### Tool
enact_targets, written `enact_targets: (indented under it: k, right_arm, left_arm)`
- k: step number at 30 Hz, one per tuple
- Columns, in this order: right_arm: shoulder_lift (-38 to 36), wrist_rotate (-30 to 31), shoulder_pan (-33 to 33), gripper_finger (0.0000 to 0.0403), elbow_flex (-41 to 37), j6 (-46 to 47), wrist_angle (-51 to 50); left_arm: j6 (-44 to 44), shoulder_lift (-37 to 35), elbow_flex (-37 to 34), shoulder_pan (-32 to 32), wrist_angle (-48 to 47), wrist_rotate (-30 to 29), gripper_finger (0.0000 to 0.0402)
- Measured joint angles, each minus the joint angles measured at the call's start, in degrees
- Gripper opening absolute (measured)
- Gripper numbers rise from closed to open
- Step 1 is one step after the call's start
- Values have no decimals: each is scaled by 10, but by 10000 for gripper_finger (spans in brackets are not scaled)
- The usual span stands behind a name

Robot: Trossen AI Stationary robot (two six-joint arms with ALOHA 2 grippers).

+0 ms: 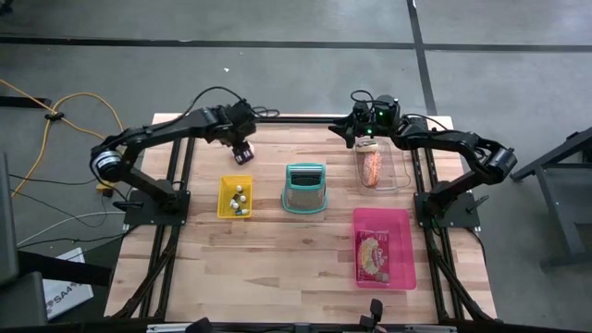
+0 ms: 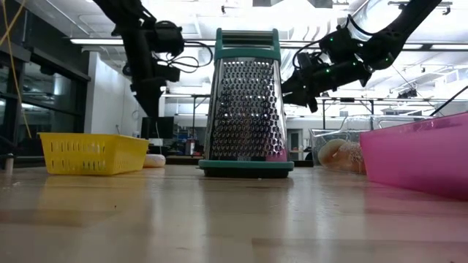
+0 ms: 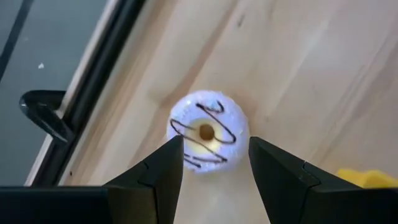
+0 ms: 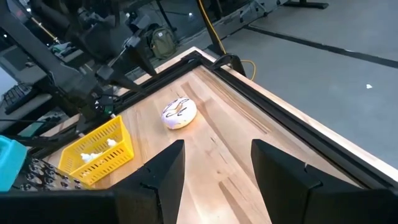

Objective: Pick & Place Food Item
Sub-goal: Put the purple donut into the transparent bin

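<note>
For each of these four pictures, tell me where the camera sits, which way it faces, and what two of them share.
High view: overhead, straight down on the table; both arms show.
Low view: tabletop height, level past the grater into the room; both arms hang in from above.
Left wrist view: down between its open fingers at the donut.
Right wrist view: across the table past its fingers.
Shared: both wrist views show the donut.

Looking down on a white-iced doughnut (image 3: 208, 132) with dark drizzle, lying on the wooden table (image 3: 298, 68). Framed between the two dark, spread fingers (image 3: 163, 177) of the left gripper (image 3: 216, 163), neither touching it. Corner of a yellow basket (image 3: 367, 179) just past one finger; black table frame (image 3: 93, 87) along the edge.
</note>
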Motion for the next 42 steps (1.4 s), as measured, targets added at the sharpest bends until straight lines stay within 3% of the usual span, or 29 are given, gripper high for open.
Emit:
enact_targets:
  k: [10, 23, 30, 42]
  right_arm:
    - [0, 0, 0, 174, 0, -6, -4]
    - [0, -16, 0, 174, 0, -6, -13]
    - [0, -29, 0, 174, 0, -6, -15]
    - [0, -29, 0, 174, 0, -6, -15]
  left_arm:
    - [154, 42, 0, -45, -11, 6, 175]
    - [218, 75, 0, -37, -46, 1, 175]
    - [225, 75, -3, -6, -44, 46, 175]
    - [259, 113, -10, 11, -22, 63, 175]
